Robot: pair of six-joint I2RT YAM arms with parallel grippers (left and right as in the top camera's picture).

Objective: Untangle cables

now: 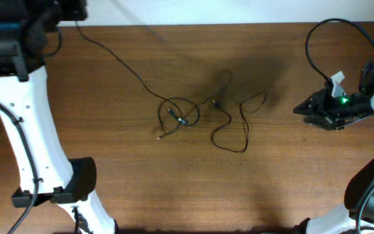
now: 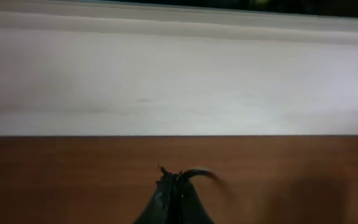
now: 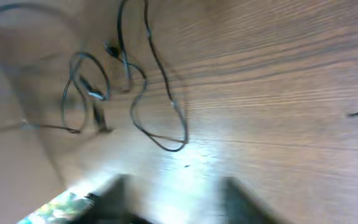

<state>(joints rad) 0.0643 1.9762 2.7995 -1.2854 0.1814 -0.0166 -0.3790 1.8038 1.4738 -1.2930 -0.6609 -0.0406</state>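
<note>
— Where are the cables?
— In the middle of the table, a loose knot of loops. One long cord runs off to the far left corner.
— Why led out like that?
— To draw it free of the knot, I'd guess. The left gripper is pinched tight on its end, high above the table.
— And the other arm?
— The right gripper hovers well apart from the tangle, pointing at it, fingers spread, holding nothing.
</note>
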